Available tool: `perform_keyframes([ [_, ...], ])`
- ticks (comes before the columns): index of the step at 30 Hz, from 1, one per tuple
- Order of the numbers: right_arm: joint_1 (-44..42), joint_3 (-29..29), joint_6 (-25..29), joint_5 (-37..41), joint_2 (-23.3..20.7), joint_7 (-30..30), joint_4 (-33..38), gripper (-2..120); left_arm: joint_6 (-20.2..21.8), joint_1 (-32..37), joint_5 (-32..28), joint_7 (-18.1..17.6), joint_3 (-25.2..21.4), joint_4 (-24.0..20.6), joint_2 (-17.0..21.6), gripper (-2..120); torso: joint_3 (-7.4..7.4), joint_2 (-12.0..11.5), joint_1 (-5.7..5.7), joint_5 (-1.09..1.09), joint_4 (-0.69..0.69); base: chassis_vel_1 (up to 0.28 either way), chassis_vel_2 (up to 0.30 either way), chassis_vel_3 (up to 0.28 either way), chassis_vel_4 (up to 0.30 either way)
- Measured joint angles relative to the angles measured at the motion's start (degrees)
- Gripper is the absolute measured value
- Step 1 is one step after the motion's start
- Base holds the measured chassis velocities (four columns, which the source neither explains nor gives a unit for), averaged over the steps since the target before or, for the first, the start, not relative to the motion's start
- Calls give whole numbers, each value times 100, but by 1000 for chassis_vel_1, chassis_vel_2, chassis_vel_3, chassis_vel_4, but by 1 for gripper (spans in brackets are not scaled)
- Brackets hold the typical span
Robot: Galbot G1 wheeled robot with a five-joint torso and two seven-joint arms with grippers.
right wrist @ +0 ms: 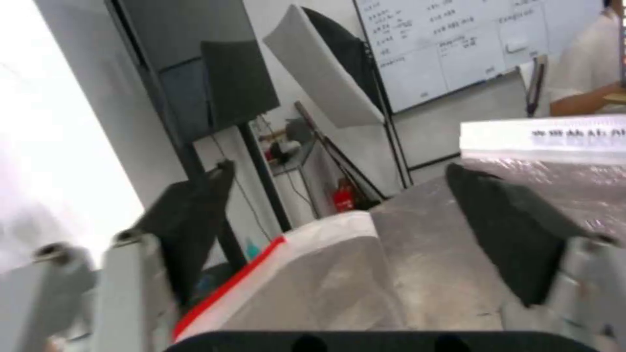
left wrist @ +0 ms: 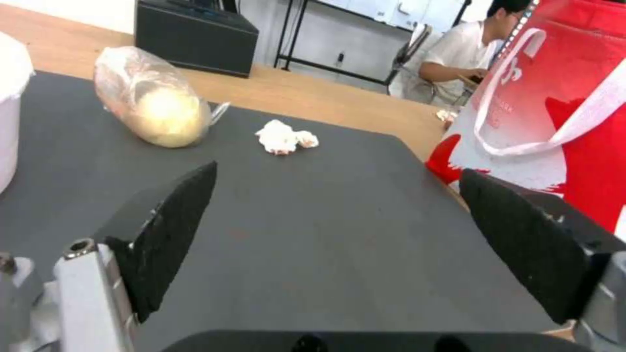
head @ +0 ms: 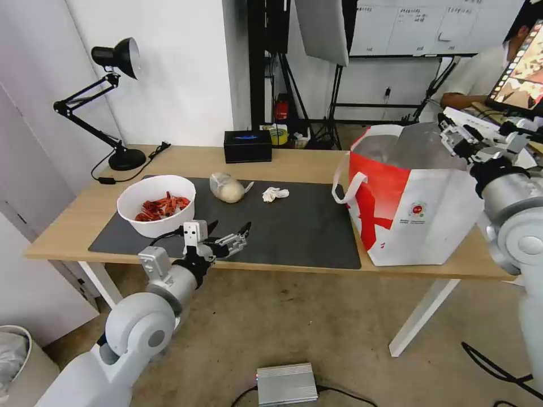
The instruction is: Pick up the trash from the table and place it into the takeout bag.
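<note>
Trash on the counter: three pieces on the large dark grey mat (head: 294,226) — one white round bowl (head: 156,204), one knotted clear plastic bag (head: 227,187) holding a pale lump, one crumpled white tissue (head: 275,194).
Bowl contents: a heap of red scraps (head: 163,207), lying in the bottom of the bowl.
Bag axis: in the left wrist view the clear bag (left wrist: 152,104) lies on its side, its long axis slanting across the mat, with the knotted tail pointing toward the tissue (left wrist: 284,138).
Order on the mat: bowl at the robot's left, bag in the middle, tissue just to the right of the bag, apart from it.
Takeout container: one large white-and-red insulated tote (head: 416,212) with silver foil lining stands upright at the right end of the long light-wood counter (head: 305,161), its mouth open upward; one white strap handle (head: 345,186) hangs over its left side. Its contents cannot be seen.
Left tool (head: 229,236): low over the near edge of the mat, just right of the bowl, fingers (left wrist: 171,230) spread wide, nothing between them.
Right tool (right wrist: 355,234): raised over the tote's open mouth, fingers wide apart and empty, the foil lining below.
Other items: one black tissue box (head: 247,146) at the counter's far edge; one black desk lamp (head: 107,96) at the far left corner.
</note>
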Motion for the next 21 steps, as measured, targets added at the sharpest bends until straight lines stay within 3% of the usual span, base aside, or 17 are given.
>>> perform_keyframes([
  [2, -47, 42, 161, 64, -43, -169, 55, 96, -5, -13, 5, 0, 25, 8, -37, 100, 0, 0, 0, 0, 0, 0, 0, 0, 0],
  [5, -85, 66, 357, 106, -84, -342, 90, 100, -7, -26, 7, 0, 43, 8, -45, 100, 0, 0, 0, 0, 0, 0, 0, 0, 0],
  [15, -195, 32, 825, 291, -202, -1104, 300, 100, -72, -27, 7, 0, -8, -2, 8, 100, -1, 0, 1, -1, 0, 0, 0, 0, 0],
  [18, -643, -96, 918, 120, -129, -1696, 631, 100, -107, -19, 9, 3, -10, -2, 0, 100, -1, 0, 0, 0, 0, 0, 0, 0, 0],
  [21, -857, -195, 919, -40, -98, -1877, 771, 100, -107, -25, 14, 5, -15, -2, -1, 100, -1, 0, 0, -1, 0, 0, 0, 0, 0],
])
